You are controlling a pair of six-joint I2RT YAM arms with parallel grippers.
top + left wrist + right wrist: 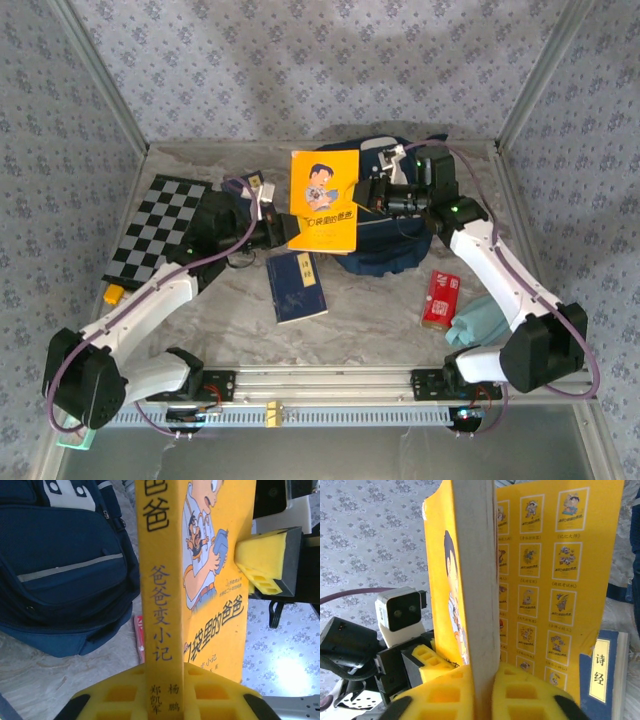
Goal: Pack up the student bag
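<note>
Upright yellow paperback book with a cartoon cover (325, 200), held clear of the marbled tabletop (380, 310) at two opposite edges. The left gripper (162, 690) has its yellow foam fingers closed narrowly on the spine edge. The right gripper (482, 692) has its pads pressed to either side of the page edge. The large navy-blue fabric student bag (400, 250) lies at the rear centre of the table, directly behind the book. A dark blue bound book (297, 287) lies flat just below the held book. A black-and-white checkered mat (160, 225) is at the left, and a red packet (440, 298) and a teal cloth (485, 318) at the right. Bare tabletop lies between the blue book and the packet.
</note>
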